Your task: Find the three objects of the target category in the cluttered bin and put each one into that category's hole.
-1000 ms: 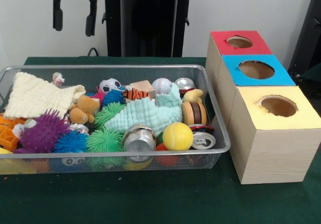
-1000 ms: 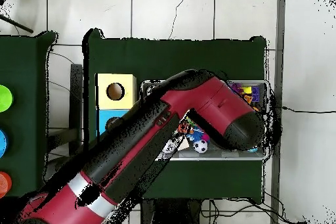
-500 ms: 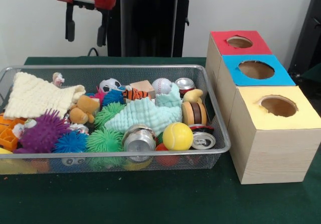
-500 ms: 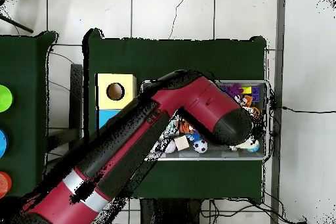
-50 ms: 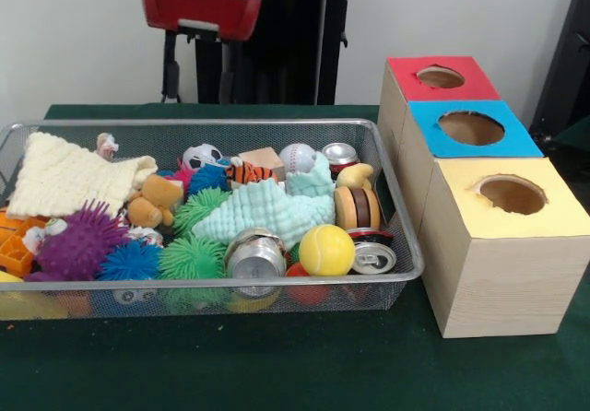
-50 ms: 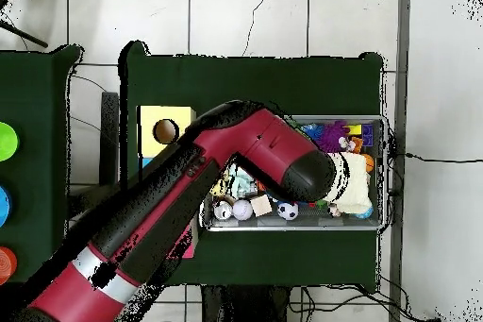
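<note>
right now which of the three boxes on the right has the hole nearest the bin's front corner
The yellow-topped box, the frontmost of the row. The blue-topped box and red-topped box stand behind it, farther back.

A dark green cloth covers the table on a tiled floor.

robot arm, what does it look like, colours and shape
The arm is a thick, rounded red tube with black joints and a white band near its base. At its end a glossy red housing carries the gripper, two slim black fingers.
</note>
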You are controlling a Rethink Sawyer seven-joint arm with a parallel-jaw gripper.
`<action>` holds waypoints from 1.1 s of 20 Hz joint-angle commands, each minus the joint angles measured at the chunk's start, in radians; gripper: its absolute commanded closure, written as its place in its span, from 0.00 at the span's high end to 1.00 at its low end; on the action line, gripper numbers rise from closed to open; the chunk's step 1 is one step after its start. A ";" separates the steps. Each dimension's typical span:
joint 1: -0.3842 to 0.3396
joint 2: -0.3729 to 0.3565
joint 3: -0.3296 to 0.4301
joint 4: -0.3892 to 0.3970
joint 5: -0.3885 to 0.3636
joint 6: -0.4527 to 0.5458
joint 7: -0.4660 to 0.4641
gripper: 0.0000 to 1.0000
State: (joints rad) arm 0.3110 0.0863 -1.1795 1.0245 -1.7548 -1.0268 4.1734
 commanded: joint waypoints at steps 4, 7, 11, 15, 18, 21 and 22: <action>0.011 0.076 0.066 -0.119 0.107 0.032 0.405 1.00; 0.009 0.076 0.080 -0.122 0.139 0.071 0.383 1.00; 0.006 0.096 0.083 -0.131 0.161 0.086 0.364 1.00; 0.011 0.125 0.070 -0.150 0.183 0.119 0.393 1.00; 0.007 0.131 0.074 -0.152 0.204 0.148 0.383 1.00; -0.001 0.156 0.083 -0.170 0.216 0.168 0.368 1.00; -0.005 0.152 0.090 -0.171 0.229 0.182 0.354 1.00</action>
State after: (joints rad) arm 0.3313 0.1727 -1.1797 0.9672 -1.6142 -0.9150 4.2098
